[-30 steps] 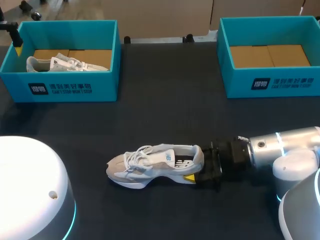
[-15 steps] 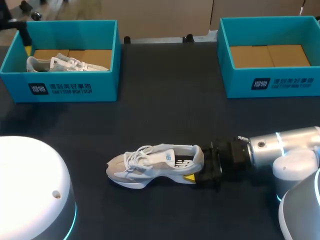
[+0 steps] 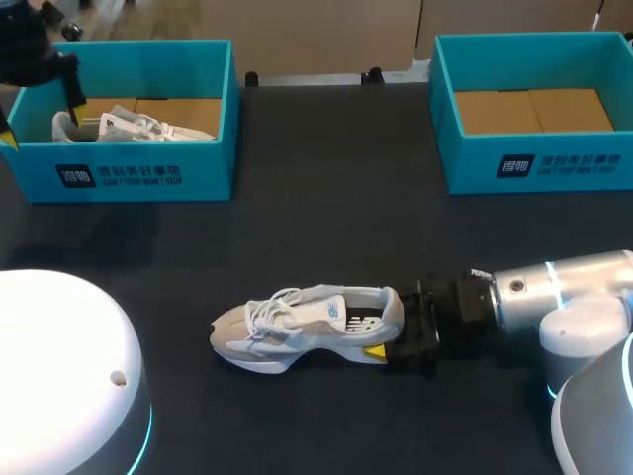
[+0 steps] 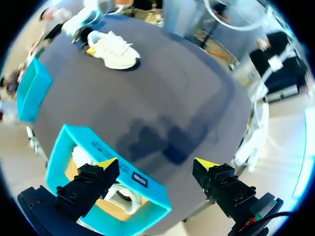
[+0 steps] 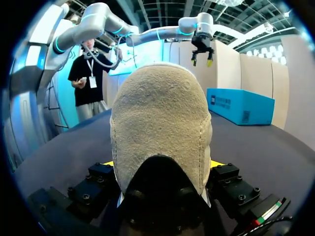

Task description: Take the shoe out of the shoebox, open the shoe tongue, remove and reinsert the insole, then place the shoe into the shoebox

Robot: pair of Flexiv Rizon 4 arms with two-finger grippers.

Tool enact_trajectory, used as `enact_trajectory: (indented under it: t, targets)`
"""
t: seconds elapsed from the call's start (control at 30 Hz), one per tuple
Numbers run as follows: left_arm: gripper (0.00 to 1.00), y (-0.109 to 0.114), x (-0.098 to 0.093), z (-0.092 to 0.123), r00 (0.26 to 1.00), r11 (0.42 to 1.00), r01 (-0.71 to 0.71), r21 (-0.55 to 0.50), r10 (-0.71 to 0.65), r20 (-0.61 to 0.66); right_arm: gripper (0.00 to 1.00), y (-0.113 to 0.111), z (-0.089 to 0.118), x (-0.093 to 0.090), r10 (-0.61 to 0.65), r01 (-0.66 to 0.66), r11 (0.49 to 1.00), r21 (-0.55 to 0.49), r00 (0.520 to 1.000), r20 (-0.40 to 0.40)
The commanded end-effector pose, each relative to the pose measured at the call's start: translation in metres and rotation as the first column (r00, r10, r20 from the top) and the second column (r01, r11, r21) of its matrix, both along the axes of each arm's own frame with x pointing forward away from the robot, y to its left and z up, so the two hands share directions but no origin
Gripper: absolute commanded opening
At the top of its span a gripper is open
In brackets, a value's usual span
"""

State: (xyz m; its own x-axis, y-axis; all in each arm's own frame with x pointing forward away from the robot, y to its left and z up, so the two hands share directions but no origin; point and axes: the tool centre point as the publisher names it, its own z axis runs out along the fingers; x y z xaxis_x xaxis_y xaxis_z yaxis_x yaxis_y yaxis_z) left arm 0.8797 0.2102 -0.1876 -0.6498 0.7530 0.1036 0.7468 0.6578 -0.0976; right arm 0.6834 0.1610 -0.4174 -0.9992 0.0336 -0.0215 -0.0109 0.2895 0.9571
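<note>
Across the dark grey bench [image 3: 336, 208], the left teal cardboard shoebox [image 3: 148, 176] and the right teal cardboard shoebox [image 3: 534, 163] stand at the far edge. Nearer the front sits the pale grey-and-white laced sneaker [image 3: 307, 325], upright on its sole, its long axis running side to side, toe toward my left. The right gripper [image 3: 392, 334] clamps its heel. The left gripper [image 4: 156, 166] hangs wide open over the left shoebox, well apart, so opening the tongue probably needs a long reach.
</note>
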Motion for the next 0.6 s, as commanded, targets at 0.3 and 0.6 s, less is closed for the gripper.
enact_trajectory:
  t: [0.3, 0.6]
  targets:
    - [1.00, -0.082, -0.089, -0.005, 0.520, 0.513, -0.852, 0.106, 0.852, 0.053, 0.00, 0.000, 0.001, 0.000, -0.001, 0.001, 1.000, -0.002, 1.000, 0.001]
    - [1.00, -0.082, -0.089, -0.005, 0.520, 0.513, -0.852, 0.106, 0.852, 0.053, 0.00, 0.000, 0.001, 0.000, -0.001, 0.001, 1.000, -0.002, 1.000, 0.001]
